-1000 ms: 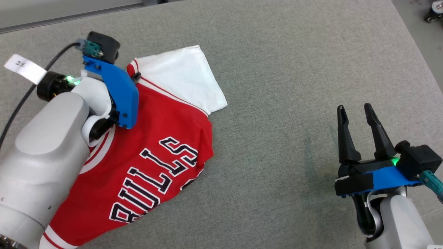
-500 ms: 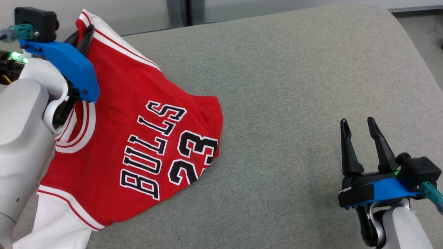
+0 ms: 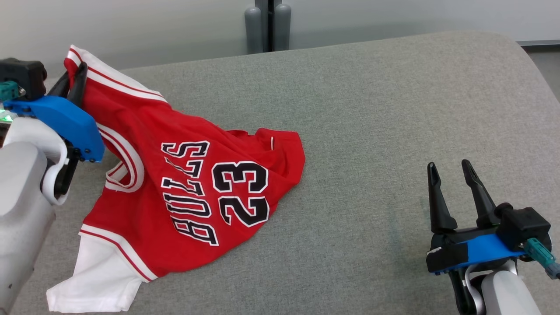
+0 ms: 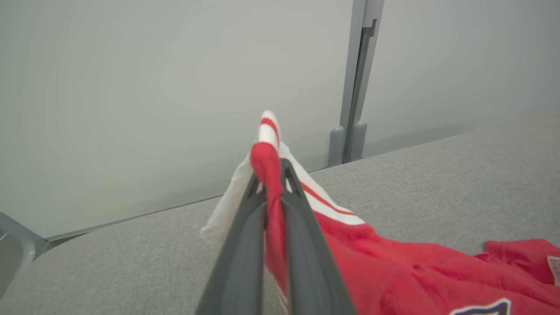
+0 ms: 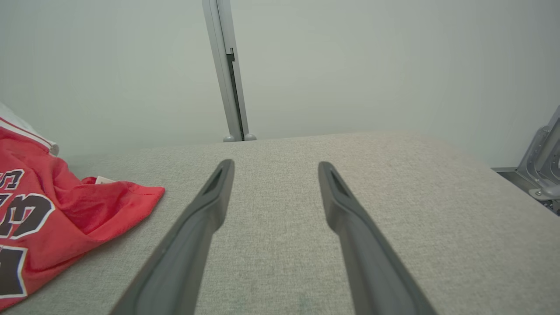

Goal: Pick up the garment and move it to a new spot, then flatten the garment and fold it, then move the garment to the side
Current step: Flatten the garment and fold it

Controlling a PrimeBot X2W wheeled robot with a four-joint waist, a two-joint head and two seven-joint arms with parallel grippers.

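Note:
The garment [image 3: 188, 183] is a red jersey with white sleeves and black "BULLS 23" lettering. It drapes from a raised shoulder corner at the upper left down onto the grey padded table [image 3: 372, 131]. My left gripper [image 3: 74, 74] is shut on that raised corner; in the left wrist view its fingers [image 4: 245, 245] pinch red and white cloth [image 4: 267, 175]. One white sleeve [image 3: 94, 284] lies flat at the lower left. My right gripper [image 3: 448, 173] hovers open at the lower right, well clear of the garment [image 5: 65, 205], with nothing between its fingers [image 5: 345, 210].
A pale wall with a grey vertical post [image 3: 267, 24] stands behind the table's far edge. The table's rounded right corner [image 3: 520, 52] falls off to the floor. A metal bracket [image 5: 542, 170] shows at the right in the right wrist view.
The left gripper has lifted the jersey's shoulder corner up and back, unfurling the cloth so the "23" shows. The head camera has tilted up. The right gripper stays open in place.

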